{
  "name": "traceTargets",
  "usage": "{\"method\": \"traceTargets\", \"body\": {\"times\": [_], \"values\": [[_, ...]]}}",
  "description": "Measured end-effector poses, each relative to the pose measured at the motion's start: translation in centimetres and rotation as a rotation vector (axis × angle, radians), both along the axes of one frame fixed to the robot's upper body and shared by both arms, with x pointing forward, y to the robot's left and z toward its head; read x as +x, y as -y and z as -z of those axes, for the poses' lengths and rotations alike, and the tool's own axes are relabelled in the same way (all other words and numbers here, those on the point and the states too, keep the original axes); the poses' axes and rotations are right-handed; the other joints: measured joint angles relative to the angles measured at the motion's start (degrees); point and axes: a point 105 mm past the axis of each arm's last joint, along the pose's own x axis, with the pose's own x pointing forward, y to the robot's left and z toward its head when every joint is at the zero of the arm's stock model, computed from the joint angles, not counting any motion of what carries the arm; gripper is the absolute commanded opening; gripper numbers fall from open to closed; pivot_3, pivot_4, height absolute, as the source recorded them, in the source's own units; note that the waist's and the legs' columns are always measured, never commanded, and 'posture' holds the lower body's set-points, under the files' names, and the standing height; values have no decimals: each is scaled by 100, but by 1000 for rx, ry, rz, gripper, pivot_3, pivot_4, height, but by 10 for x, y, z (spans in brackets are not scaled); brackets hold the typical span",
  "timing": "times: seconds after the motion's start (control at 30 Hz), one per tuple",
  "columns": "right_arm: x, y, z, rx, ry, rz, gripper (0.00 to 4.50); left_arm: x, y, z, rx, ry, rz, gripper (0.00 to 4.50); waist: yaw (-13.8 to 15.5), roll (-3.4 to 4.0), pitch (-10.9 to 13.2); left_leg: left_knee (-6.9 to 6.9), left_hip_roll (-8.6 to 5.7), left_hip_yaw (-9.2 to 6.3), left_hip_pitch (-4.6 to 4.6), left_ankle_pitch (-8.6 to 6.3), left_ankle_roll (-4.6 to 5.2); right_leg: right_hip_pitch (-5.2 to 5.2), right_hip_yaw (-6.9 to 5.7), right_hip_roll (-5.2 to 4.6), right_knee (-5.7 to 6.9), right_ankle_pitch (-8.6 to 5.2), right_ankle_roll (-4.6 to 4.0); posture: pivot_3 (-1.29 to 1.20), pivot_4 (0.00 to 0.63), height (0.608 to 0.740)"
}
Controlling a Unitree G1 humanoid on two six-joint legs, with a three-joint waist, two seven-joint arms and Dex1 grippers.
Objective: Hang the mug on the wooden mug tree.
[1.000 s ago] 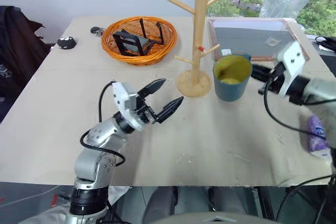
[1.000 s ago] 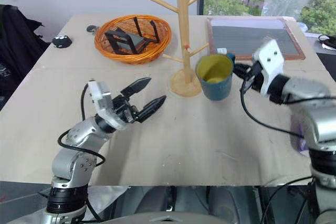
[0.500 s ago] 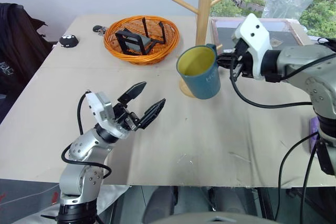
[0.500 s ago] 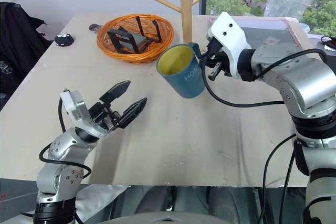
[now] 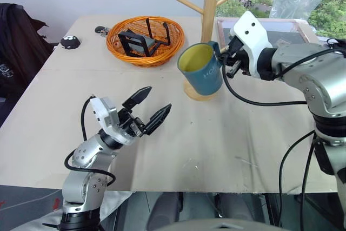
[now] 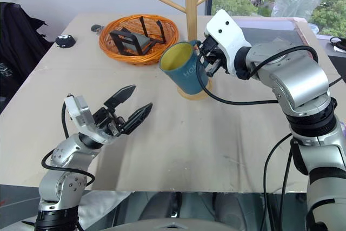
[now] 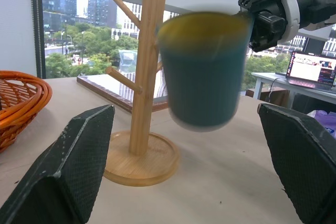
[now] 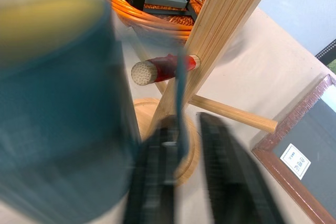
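The teal-blue mug (image 5: 201, 68) with its yellow inside hangs tilted in the air in front of the wooden mug tree (image 5: 208, 10). My right gripper (image 5: 227, 53) is at the mug's handle, close to the post. In the right wrist view the thin handle (image 8: 181, 85) crosses the red-marked peg (image 8: 163, 68), and the gripper (image 8: 188, 120) has its fingers (image 8: 226, 171) apart, with a gap beside the handle. The mug (image 8: 52, 103) is blurred there. My left gripper (image 5: 158, 97) is open and empty, low over the table. It faces the mug (image 7: 202, 72) and the tree (image 7: 147, 72).
An orange wicker basket (image 5: 144, 39) holding black objects stands at the back left of the tree. A framed dark board (image 5: 270, 32) lies behind my right arm. A small black object (image 5: 68, 42) sits at the far left. The tree's round base (image 5: 195, 92) rests under the mug.
My right arm lifted the mug off the table beside the tree and carried it up and left to the pegs. Its fingers have parted. The left gripper stayed open.
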Motion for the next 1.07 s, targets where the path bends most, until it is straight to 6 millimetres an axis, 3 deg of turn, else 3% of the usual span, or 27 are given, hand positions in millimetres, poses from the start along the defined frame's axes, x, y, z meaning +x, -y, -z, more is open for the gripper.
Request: {"method": "traceTargets", "body": {"times": [0.17, 0.4, 0.5, 0.67, 0.77, 0.83, 0.9, 1.07], "values": [[1, 0, -4, 26, 12, 6, 3979, 0, 2, 0, 3, 3, 6, 4500, -5, 0, 0, -1, 0, 0, 1, -1, 1, 0, 0, 1, 1, 0, 0, 0, 150, 740], [-5, 20, -21, 97, 8, -9, 3979, 0, 3, 3, 19, -14, 11, 4500, 8, 0, 0, -2, 0, -1, -3, -9, 16, 0, -1, 0, -3, 0, 0, 0, 150, 740], [-11, 39, -14, 167, -27, -2, 3979, -3, 8, 16, 60, -68, 32, 4500, 9, -3, -1, -5, 0, -2, -3, -10, 18, 2, -2, 0, -5, 0, 0, 0, 150, 740], [-41, 75, 57, 289, -151, -16, 3979, -5, 9, 58, 216, -257, -23, 4500, 39, -7, -2, -15, 0, -6, -4, -13, 23, 6, -6, -1, -10, -1, 1, 0, 150, 740], [-64, 88, 94, 357, -167, -8, 3979, -10, 8, 78, 292, -336, -58, 4500, 22, -10, -3, -17, 4, -2, 4, -13, 23, 9, -1, 4, -9, -1, 1, 0, 150, 740], [-78, 93, 123, 409, -205, 32, 4494, -19, 8, 91, 319, -393, -60, 4500, -10, -1, 2, -18, 7, 8, 8, -13, 23, 7, 10, 4, -2, -1, 1, 0, 150, 740], [-90, 104, 152, 447, -216, 83, 4494, -27, 9, 99, 342, -429, -64, 4500, -21, -1, 2, -17, 8, 17, 26, -13, 23, 17, 17, 3, 1, -1, 1, 0, 150, 740], [-97, 118, 164, 451, -152, 79, 4494, -35, 6, 107, 386, -451, -80, 4500, -10, -11, -5, -15, 12, 16, 48, -13, 22, 35, 14, 6, 0, -2, -1, 0, 150, 740]]}}
